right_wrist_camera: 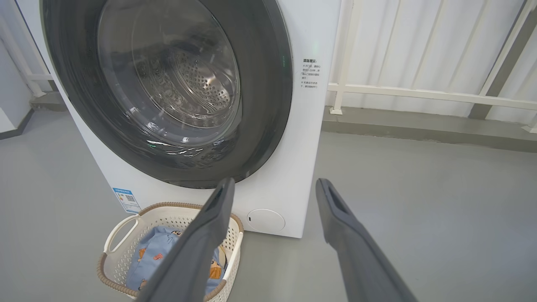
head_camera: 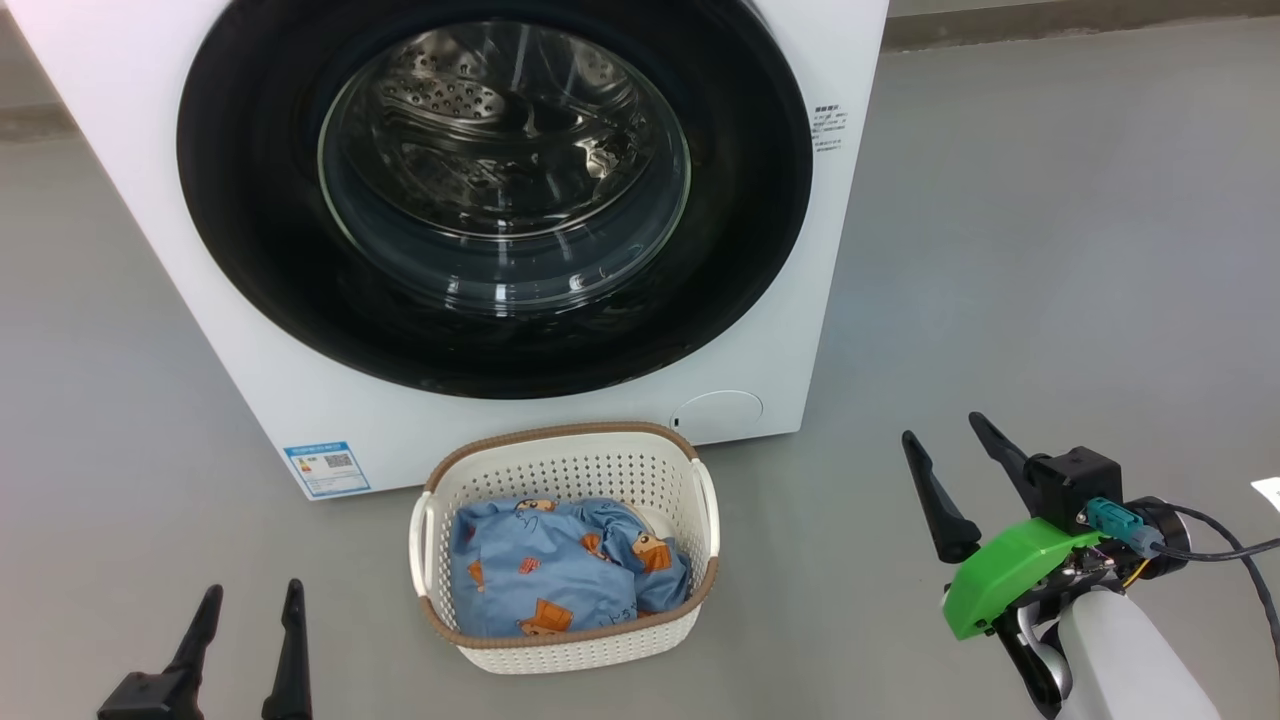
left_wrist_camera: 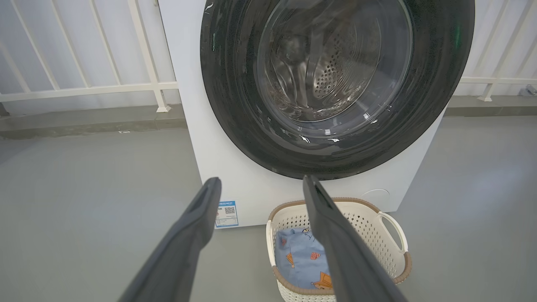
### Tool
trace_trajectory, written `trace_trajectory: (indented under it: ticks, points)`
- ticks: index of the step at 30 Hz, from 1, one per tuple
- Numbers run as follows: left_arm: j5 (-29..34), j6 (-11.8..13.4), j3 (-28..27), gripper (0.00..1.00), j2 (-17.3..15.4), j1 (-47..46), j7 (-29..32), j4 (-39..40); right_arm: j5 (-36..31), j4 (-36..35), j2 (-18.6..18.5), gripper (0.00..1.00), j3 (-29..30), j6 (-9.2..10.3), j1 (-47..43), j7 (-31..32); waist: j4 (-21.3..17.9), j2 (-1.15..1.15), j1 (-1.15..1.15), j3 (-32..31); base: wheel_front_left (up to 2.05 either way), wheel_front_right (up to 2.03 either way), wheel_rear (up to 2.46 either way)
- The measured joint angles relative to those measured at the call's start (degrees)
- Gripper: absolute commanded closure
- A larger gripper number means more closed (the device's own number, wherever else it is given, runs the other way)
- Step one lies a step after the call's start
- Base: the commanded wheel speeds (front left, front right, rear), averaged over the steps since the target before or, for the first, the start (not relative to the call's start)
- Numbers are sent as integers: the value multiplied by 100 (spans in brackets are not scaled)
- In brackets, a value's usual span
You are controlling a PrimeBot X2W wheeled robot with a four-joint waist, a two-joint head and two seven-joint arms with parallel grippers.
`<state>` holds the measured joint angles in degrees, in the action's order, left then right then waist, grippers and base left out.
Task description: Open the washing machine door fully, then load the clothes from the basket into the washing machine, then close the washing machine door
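The white washing machine (head_camera: 130, 130) stands straight ahead with its round door (head_camera: 250, 200) shut flat against the front, black rim around clear glass and the steel drum visible behind. On the floor just before it sits the cream basket (head_camera: 570, 465), holding the light blue clothes (head_camera: 545, 575) with orange-brown figures. My left gripper (head_camera: 250, 595) is open at the lower left, left of the basket and apart from it. My right gripper (head_camera: 945, 432) is open at the lower right, well clear of basket and door. Both wrist views show the door (left_wrist_camera: 235, 105) (right_wrist_camera: 268, 105) and the basket (left_wrist_camera: 390, 239) (right_wrist_camera: 121, 228) beyond spread fingers.
Grey floor surrounds the machine. A white railing (left_wrist_camera: 92, 88) (right_wrist_camera: 419, 94) on a low kerb runs behind it. A blue sticker (head_camera: 327, 468) and a round filter cap (head_camera: 720, 415) mark the machine's lower front. A white scrap (head_camera: 1268, 492) lies at the far right edge.
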<state>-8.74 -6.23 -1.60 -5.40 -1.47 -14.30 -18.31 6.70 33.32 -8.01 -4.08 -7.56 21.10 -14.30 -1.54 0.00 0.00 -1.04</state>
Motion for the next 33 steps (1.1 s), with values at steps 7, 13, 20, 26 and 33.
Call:
trace_trajectory:
  ticks: [7,13,20,26,33]
  points:
    - [0,0,-30,0,1,-1,0,-29,-7,-21,55,0,104,0,-10,0,6,0,0,-5,0,0,0]
    - [-12,1,-76,0,21,-1,0,-29,-5,-26,74,0,130,0,-16,0,5,0,0,-13,0,0,0]
    - [-19,18,-122,0,37,-1,-1,-30,-5,-35,82,0,141,0,-21,-1,5,0,0,-11,0,0,0]
    - [-164,9,-163,0,60,-1,0,-24,-5,-100,86,0,129,0,-97,-1,10,0,0,-5,0,0,0]
    - [-198,-9,-175,0,54,-1,-1,-15,-5,-121,83,0,129,0,-122,-1,13,0,0,-5,0,0,0]
